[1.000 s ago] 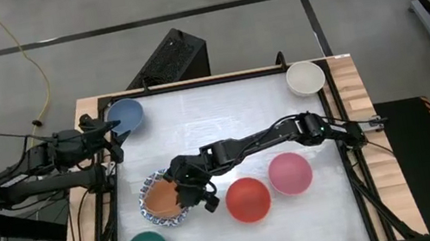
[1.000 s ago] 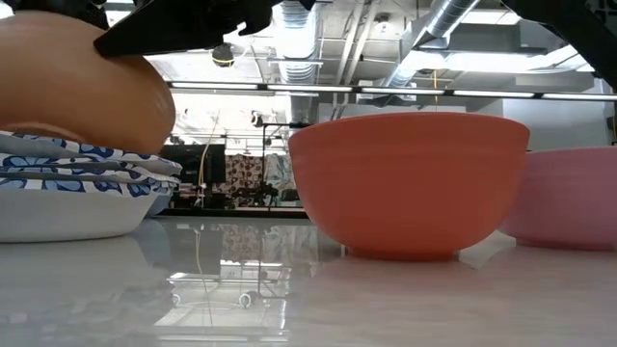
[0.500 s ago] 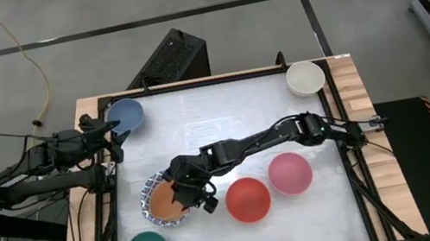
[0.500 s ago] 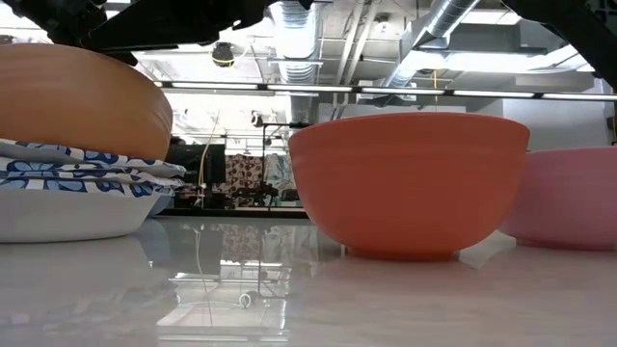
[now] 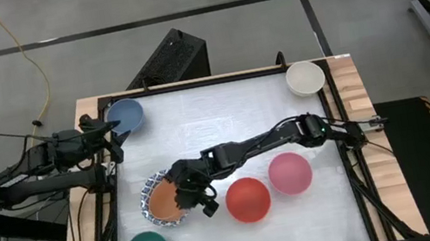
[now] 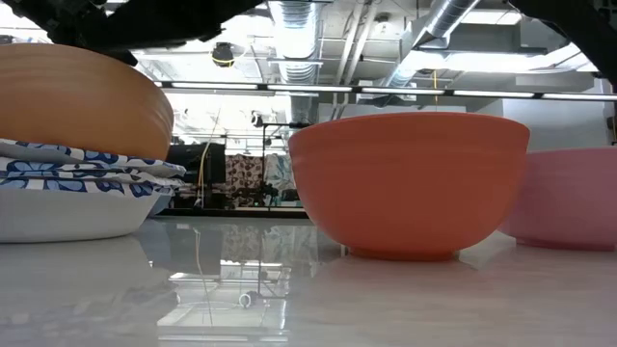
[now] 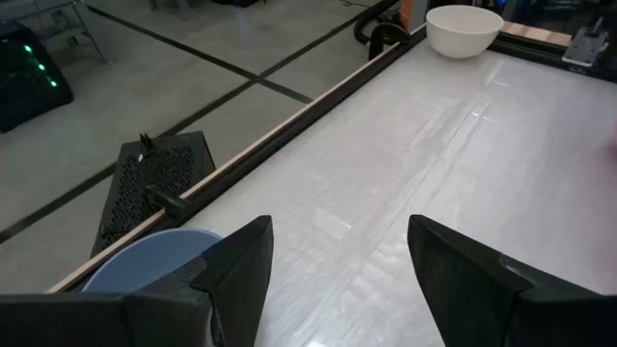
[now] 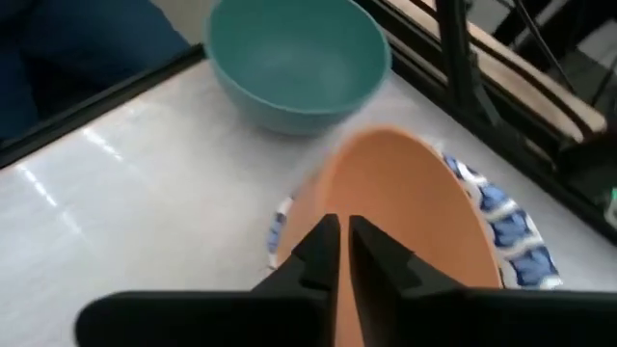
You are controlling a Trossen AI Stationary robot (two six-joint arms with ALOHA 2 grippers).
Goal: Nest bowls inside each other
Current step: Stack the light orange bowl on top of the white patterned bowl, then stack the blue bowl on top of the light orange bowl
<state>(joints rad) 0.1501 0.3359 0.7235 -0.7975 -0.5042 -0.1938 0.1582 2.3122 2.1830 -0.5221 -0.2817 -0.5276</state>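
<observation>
Since the right pincer (image 8: pixel 339 241) is nearly closed on the orange bowl's rim, its wall between the fingers, it could tip the blue-patterned stack (image 6: pixel 67 188).

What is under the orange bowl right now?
The orange bowl sits nested on a stack of white bowls with blue patterned rims. Three rims show; their insides are covered.
</observation>
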